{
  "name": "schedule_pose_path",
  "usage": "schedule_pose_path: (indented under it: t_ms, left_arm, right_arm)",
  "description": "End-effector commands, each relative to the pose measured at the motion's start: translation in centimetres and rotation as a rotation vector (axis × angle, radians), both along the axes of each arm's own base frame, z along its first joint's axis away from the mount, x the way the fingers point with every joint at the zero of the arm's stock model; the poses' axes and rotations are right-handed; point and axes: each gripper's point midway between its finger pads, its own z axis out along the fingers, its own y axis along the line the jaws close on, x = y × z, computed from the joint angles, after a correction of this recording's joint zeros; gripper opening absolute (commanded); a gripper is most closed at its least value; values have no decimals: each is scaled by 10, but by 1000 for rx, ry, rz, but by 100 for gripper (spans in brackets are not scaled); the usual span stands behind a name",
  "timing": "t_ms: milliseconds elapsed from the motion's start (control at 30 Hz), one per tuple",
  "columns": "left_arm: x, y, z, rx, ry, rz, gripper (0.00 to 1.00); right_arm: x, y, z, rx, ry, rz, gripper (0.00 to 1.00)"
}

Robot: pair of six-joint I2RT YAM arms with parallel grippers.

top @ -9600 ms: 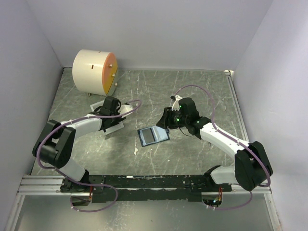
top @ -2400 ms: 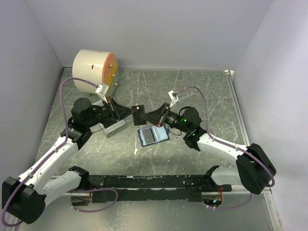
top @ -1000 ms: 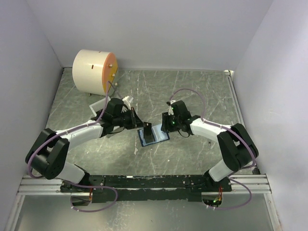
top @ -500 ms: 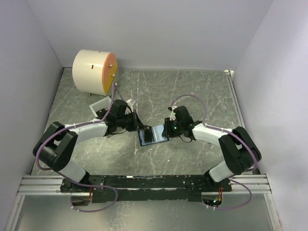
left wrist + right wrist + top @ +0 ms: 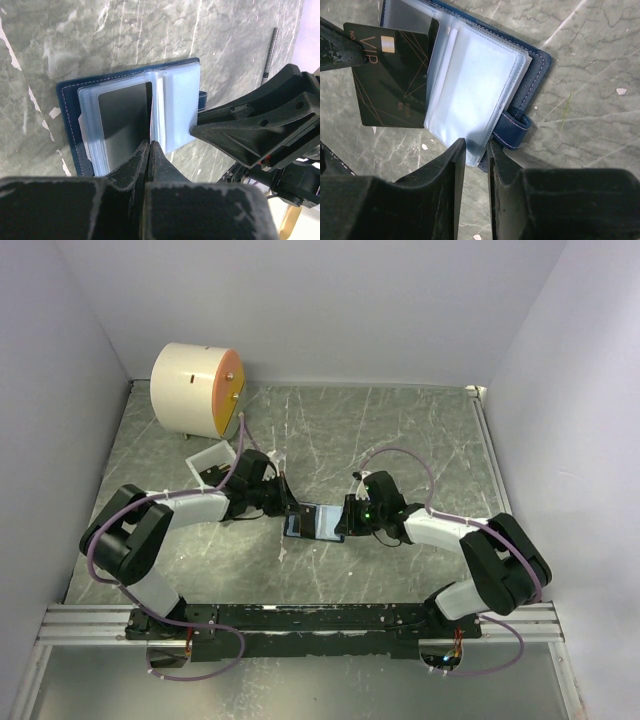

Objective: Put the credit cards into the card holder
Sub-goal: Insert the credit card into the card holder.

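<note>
My left jaws are clamped tight on the dark card (image 5: 125,117). It is now at the clear sleeves (image 5: 475,85) of the open card holder (image 5: 67,115) on the tabletop (image 5: 400,430); moments ago I held it up clear of the holder. My right jaws have narrowed around a sleeve's edge, but I cannot tell whether they pinch it.

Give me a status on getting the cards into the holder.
Done: the card holder lies open. In hand: the left gripper is shut on the dark card, whose edge is at the clear sleeves but not yet tucked in. The right gripper straddles the sleeves' edge. Left: seat that card. A second card shows in the holder, so it looks done.
</note>
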Motion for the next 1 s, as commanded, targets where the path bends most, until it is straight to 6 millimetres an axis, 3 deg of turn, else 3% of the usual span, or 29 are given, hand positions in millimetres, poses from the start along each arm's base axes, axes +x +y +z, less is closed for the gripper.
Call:
schedule_pose_path:
  t_ms: [0, 300, 600, 967]
  left_arm:
    - [10, -14, 18, -50, -48, -30, 7]
    - [9, -16, 31, -37, -84, -78, 7]
    - [12, -21, 23, -19, -68, -112, 7]
    - [7, -17, -1, 36, -23, -156, 7]
  right_arm:
    - [-1, 3, 3, 28, -13, -8, 24]
    - [-1, 2, 2, 21, -17, -9, 24]
    - [0, 2, 3, 20, -25, -7, 24]
    - [1, 1, 3, 19, -30, -15, 25]
